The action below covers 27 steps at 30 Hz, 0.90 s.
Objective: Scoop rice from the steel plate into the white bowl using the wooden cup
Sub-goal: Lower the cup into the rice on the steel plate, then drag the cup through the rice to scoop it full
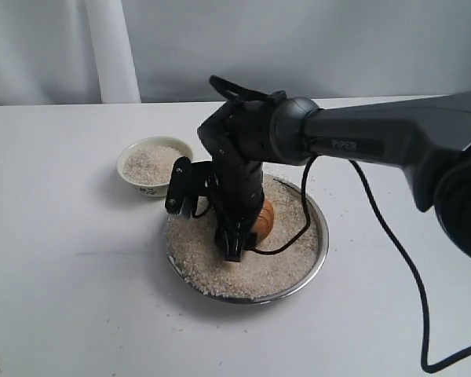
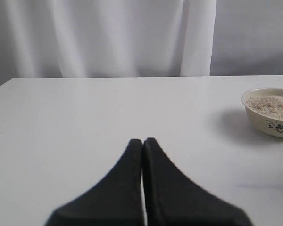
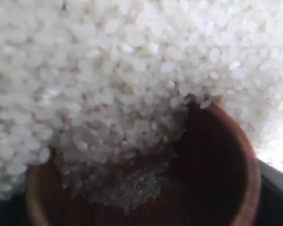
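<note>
Exterior view: right claw (image 1: 232, 253) largely hides the wooden cup (image 1: 266, 221).

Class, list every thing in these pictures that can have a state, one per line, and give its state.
steel plate: upright on the table, covered with rice.
white bowl: upright beside the plate, holding rice.
wooden cup: tipped, mouth pushed into the plate's rice, grains spilling inside.
right gripper: down in the plate, closed on the wooden cup.
left gripper: shut, empty, above bare table.
</note>
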Each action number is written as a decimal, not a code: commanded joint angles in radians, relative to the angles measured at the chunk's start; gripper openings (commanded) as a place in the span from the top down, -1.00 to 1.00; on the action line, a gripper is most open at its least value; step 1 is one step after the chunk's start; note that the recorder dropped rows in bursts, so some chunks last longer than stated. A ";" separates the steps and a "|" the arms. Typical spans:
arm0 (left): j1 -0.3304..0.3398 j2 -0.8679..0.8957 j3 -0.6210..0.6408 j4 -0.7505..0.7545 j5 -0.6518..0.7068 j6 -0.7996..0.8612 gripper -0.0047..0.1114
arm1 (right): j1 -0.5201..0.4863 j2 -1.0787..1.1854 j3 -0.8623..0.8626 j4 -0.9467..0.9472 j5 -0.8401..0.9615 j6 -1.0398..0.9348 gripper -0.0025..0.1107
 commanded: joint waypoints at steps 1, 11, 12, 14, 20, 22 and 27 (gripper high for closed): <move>-0.003 -0.003 0.002 0.000 -0.006 -0.004 0.92 | -0.018 0.010 0.018 0.179 -0.062 -0.056 0.96; -0.003 -0.003 0.002 0.000 -0.006 -0.004 0.92 | -0.054 -0.024 0.108 0.230 -0.122 -0.090 0.96; -0.003 -0.003 0.002 0.000 -0.006 -0.004 0.92 | -0.061 -0.038 0.139 0.230 -0.152 -0.092 0.96; -0.003 -0.003 0.002 0.000 -0.006 -0.004 0.92 | -0.075 -0.067 0.201 0.246 -0.229 -0.100 0.96; -0.003 -0.003 0.002 0.000 -0.006 -0.004 0.92 | -0.114 -0.143 0.344 0.448 -0.398 -0.268 0.96; -0.003 -0.003 0.002 0.000 -0.006 -0.004 0.92 | -0.126 -0.157 0.371 0.498 -0.419 -0.305 0.96; -0.003 -0.003 0.002 0.000 -0.006 -0.004 0.92 | -0.144 -0.187 0.404 0.585 -0.495 -0.362 0.96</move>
